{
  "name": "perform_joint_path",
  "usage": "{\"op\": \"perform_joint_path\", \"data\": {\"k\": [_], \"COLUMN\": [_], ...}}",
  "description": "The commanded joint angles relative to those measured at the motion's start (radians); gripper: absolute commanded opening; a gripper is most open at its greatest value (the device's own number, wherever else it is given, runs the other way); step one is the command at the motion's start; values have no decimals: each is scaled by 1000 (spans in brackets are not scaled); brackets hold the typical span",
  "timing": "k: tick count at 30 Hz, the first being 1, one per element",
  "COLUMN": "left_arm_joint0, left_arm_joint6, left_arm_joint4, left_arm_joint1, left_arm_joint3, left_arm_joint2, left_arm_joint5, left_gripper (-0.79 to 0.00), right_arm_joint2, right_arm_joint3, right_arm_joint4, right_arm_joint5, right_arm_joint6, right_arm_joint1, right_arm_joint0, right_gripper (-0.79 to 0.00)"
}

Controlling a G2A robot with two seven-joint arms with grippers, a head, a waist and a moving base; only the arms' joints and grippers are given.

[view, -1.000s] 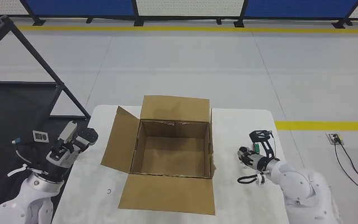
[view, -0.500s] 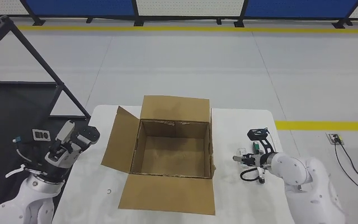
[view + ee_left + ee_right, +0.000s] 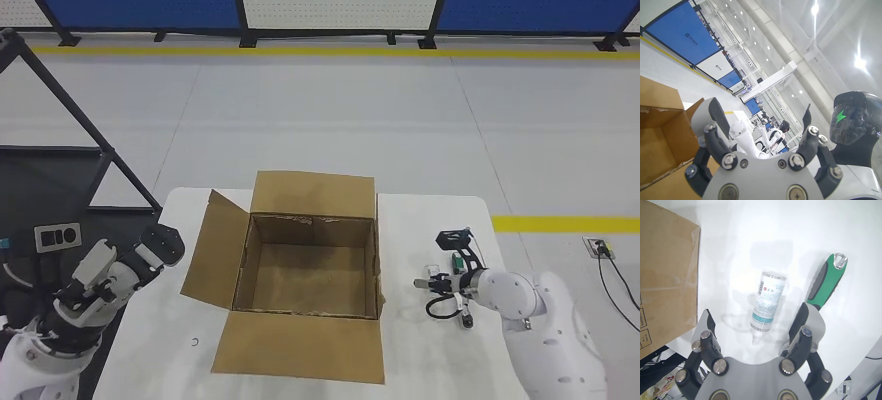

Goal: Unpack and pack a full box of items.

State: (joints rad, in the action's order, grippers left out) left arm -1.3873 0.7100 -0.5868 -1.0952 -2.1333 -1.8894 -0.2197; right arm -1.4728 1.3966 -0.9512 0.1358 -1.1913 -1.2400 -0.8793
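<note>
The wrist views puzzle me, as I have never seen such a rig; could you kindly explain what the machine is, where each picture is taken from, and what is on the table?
This is a two-armed robot working at a white table. The top view looks down from a camera above its arms. An open cardboard box, empty inside, stands in the middle, with one arm on each side. Each wrist view comes from a camera on one arm, looking out past that arm's two fingers. The left fingers are open, hold nothing and point up into the room, with the box beside them. The right fingers are open on either side of a small clear bottle lying on the table, but not closed on it. A green-handled tool lies beside the bottle. Nothing is held.
</note>
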Motion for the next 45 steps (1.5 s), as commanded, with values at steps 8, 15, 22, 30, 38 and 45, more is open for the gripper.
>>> {"op": "perform_joint_path", "data": {"k": [8,15,22,30,38,45], "left_arm_joint0": [0,0,0,0,0,0], "left_arm_joint6": [0,0,0,0,0,0], "left_arm_joint4": [0,0,0,0,0,0], "left_arm_joint1": [0,0,0,0,0,0], "left_arm_joint3": [0,0,0,0,0,0], "left_arm_joint2": [0,0,0,0,0,0], "left_arm_joint5": [0,0,0,0,0,0], "left_gripper": [0,0,0,0,0,0], "right_arm_joint2": [5,28,77,101,110,122], "right_arm_joint3": [7,9,-51,-122,-164,-175], "right_arm_joint4": [-8,-20,-33,-34,-44,-56], "right_arm_joint5": [-15,-15,-25,-24,-35,-22], "right_arm_joint6": [-2,29,40,46,49,32], "right_arm_joint1": [2,4,2,5,10,16], "right_arm_joint0": [1,-11,28,69,88,91], "right_gripper": [0,0,-348,-446,-453,-474]}}
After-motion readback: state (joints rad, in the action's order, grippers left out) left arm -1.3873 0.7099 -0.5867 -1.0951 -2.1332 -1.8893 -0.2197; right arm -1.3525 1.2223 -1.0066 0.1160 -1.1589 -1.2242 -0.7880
